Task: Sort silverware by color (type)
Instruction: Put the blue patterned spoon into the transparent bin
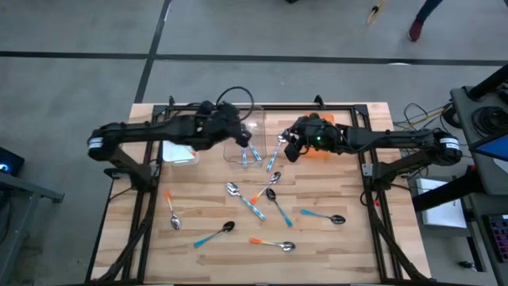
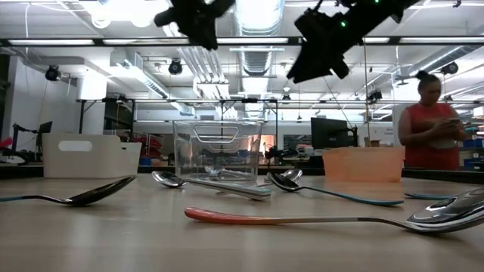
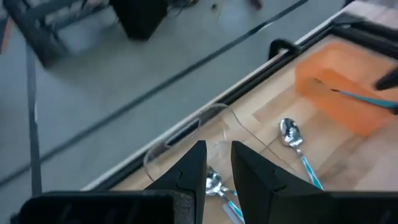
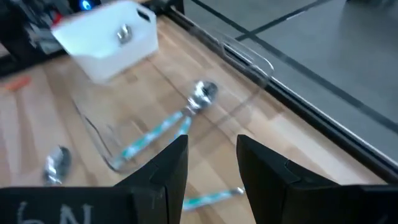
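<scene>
Both dark grippers, left point(image 1: 248, 137) and right point(image 1: 290, 148), hover released over the wooden table's point(image 1: 198, 214) far edge, blocking the clear rectangular plastic bin point(image 1: 242, 151) and small teal-handled spoons point(image 1: 255, 154).

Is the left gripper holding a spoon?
No: in the left wrist view the left gripper has nothing between its fingers above the clear bin.

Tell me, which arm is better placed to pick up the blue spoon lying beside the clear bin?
Probably the right. The right gripper hovers open just beside that blue spoon, while the left gripper hangs over the clear bin.
</scene>
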